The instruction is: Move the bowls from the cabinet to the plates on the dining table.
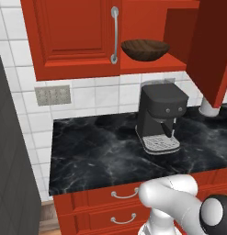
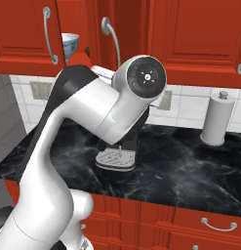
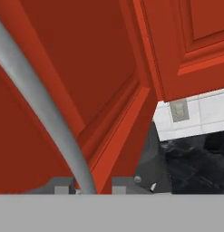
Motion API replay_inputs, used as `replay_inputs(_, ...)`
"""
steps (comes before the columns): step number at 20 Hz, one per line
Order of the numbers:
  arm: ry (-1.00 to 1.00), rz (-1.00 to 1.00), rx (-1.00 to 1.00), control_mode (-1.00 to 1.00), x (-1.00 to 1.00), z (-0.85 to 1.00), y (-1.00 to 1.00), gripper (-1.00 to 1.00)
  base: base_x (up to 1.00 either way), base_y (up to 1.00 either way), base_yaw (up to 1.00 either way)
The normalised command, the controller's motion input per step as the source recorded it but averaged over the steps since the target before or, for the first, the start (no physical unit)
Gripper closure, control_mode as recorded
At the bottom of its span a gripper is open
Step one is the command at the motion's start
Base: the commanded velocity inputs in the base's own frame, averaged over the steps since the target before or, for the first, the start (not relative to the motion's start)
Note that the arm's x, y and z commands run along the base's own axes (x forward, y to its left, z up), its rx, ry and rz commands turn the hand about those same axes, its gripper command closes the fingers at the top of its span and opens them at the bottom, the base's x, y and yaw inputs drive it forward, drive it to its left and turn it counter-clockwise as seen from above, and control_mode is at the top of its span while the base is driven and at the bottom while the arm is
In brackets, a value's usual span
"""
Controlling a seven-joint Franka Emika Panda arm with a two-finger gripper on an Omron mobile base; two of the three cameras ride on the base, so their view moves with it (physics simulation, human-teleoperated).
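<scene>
From the left base camera, a dark brown wooden bowl [image 1: 145, 49] is sitting on the red shelf of the wall cabinet [image 1: 73, 36], whose right-hand door [image 1: 210, 46] is standing swung open; below it an espresso machine [image 1: 158, 117] is resting on the black marble counter [image 1: 96, 151]. From the right base camera, the white arm is reaching up toward the open door's curved silver handle [image 2: 112, 41], and a blue-patterned white bowl [image 2: 69, 45] is showing on the shelf behind the door edge; a paper towel roll [image 2: 217, 119] is standing near the wall. From the hand camera, the gripper [image 3: 93, 186] is straddling the handle [image 3: 36, 104], its dark fingertips [image 3: 62, 186] narrowed close on either side and apparently clamping it. The grip could slide along the curved bar if the pull is angled, leaving the door blocking the bowls.
</scene>
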Motion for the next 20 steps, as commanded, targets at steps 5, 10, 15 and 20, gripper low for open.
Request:
replay_inputs(5, -0.03, 0.15, 0.02, -1.00, 0.39, -0.33, -0.47, 1.00, 0.00, 0.00, 0.00)
replay_inputs(10, -0.03, 0.15, 0.00, -1.00, 0.38, -0.33, -0.43, 1.00, 0.00, 0.00, 0.00)
replay_inputs(15, -0.03, 0.15, 0.00, -1.00, 0.40, -0.30, -0.47, 1.00, 0.00, 0.00, 0.00)
replay_inputs(20, -0.01, 0.15, 0.00, -1.00, 0.43, -0.33, -0.47, 1.00, 0.00, 0.00, 0.00)
